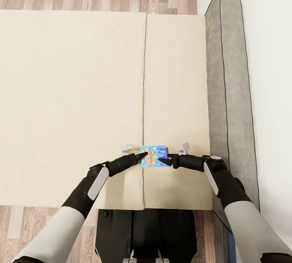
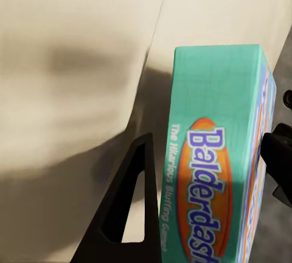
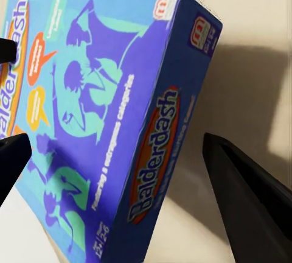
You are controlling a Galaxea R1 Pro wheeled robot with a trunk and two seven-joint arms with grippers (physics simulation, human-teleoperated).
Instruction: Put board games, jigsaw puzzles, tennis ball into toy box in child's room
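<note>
The board game, the small blue Balderdash box (image 1: 154, 156), sits low in the centre of my head view, over the bed (image 1: 73, 104) near its front edge and right beside the seam between the two mattress pads. I have it pinched between the fingers of the left end effector (image 1: 142, 155), at its left side; the right end effector (image 1: 163, 160) is open around its right side. Each wrist camera shows dark fingers on both sides of the box (image 3: 115, 123). The box looks tilted and lifted off the mattress, judging by the shadow beneath it. I judge this toy is in hand but not delivered. No other game shows on the mattress here.
</note>
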